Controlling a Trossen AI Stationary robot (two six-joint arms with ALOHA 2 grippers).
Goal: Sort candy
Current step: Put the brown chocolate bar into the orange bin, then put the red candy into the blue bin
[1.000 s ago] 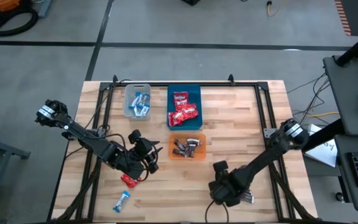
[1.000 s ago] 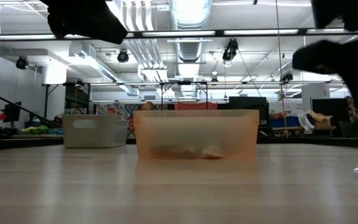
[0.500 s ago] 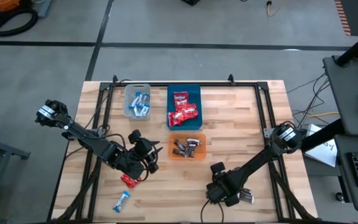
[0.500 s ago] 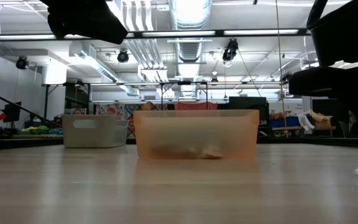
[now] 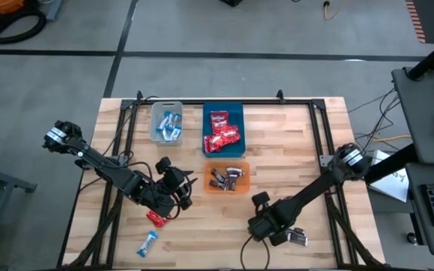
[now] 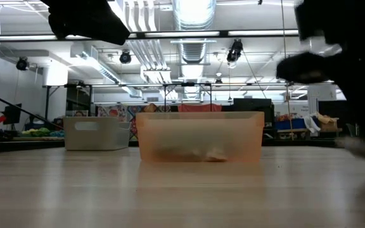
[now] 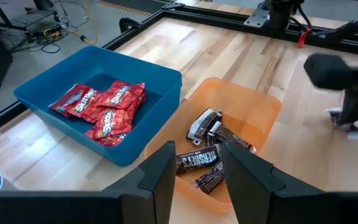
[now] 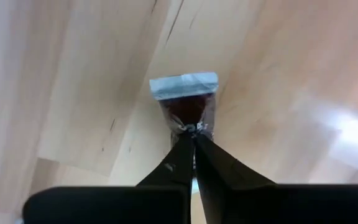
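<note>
My right gripper [image 8: 193, 138] is shut on a dark brown-silver candy [image 8: 186, 102] near the table's front edge, right of the middle [image 5: 297, 238]. My left gripper [image 7: 197, 167] hovers open with nothing between its fingers, left of the orange bin [image 5: 227, 178], which holds dark candies [image 7: 207, 163]. A red candy [image 5: 155, 218] and a blue-and-white candy [image 5: 148, 243] lie flat on the wood at the front left. The blue bin [image 5: 224, 129] holds red candies [image 7: 101, 109]. The clear bin [image 5: 166, 123] holds blue-and-white ones. My right gripper pinches the dark candy's near end [image 8: 191, 124] between its two fingertips. The fingers lie along the candy, whose silver crimped end [image 8: 184, 86] points away from them. Whether the candy is clear of the wood I cannot tell.
The three bins stand together at the table's far middle. A black metal frame [image 5: 217, 102] runs along the table's edges. Bare wood lies between the bins and the front edge and to the right of the bins.
My right gripper has shifted a little toward the table's left edge, while the dark candy stays at about the same spot near the front edge.
</note>
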